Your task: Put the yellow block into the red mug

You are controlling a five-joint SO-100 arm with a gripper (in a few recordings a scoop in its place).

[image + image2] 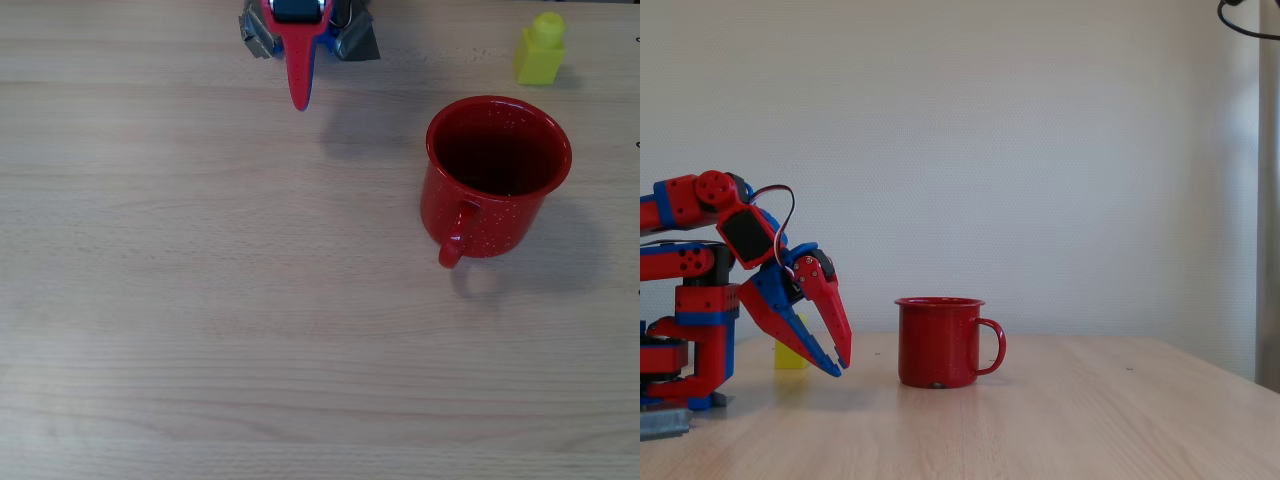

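In the fixed view I see the arm folded low at left, its gripper [838, 366] angled down above the table [1060, 420], fingertips nearly together, holding nothing. The gripper partly hides the yellow block [540, 50], a studded brick at the overhead view's top right. The red mug [495, 175] stands upright nearby, white-speckled.

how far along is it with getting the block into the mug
Nothing is done yet: the small yellow-green plastic brick sits on the wooden table beyond the upright red speckled enamel mug. The red-and-blue claw holds nothing, jaws nearly closed, away from both. Reaching, gripping and dropping remain.
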